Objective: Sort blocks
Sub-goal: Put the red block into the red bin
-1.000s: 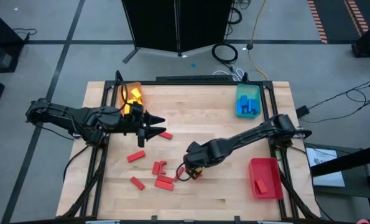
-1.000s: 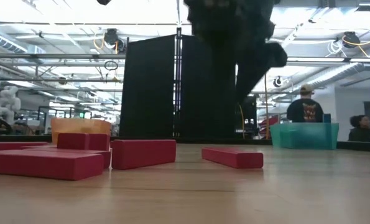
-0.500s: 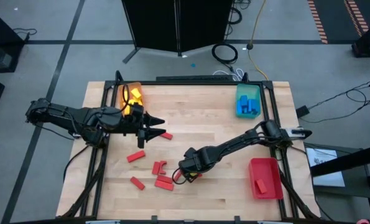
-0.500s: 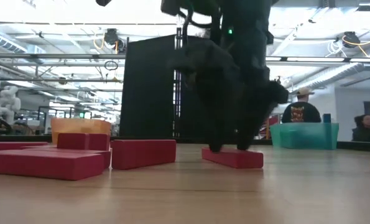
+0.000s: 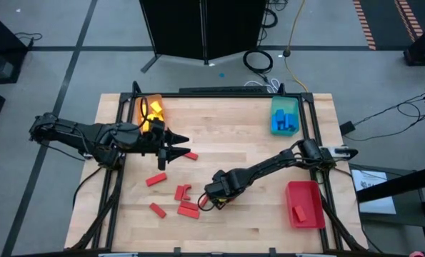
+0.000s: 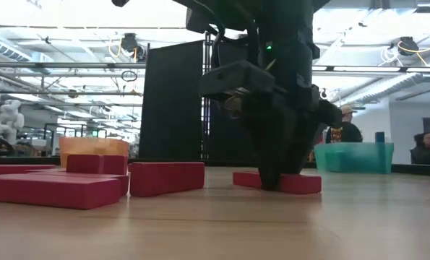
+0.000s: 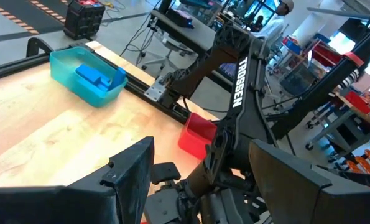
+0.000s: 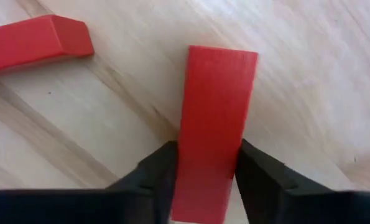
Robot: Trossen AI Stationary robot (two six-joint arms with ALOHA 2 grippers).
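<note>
Red block point(image 8: 213, 124) clamped by lowered right tool point(image 8: 203, 168); left tool point(image 5: 171, 145) hovers spread.

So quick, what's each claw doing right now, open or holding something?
Left gripper: open, empty, near the orange tray.
Right gripper: fingers on either side of a red block on the table; grip not certain.

Red blocks point(image 5: 171, 193) lie on pale wood table point(image 5: 233, 128); orange tray point(image 5: 151, 108) at ten o'clock, teal tray point(image 5: 284, 114) at two, red tray point(image 5: 304, 205) at four.
</note>
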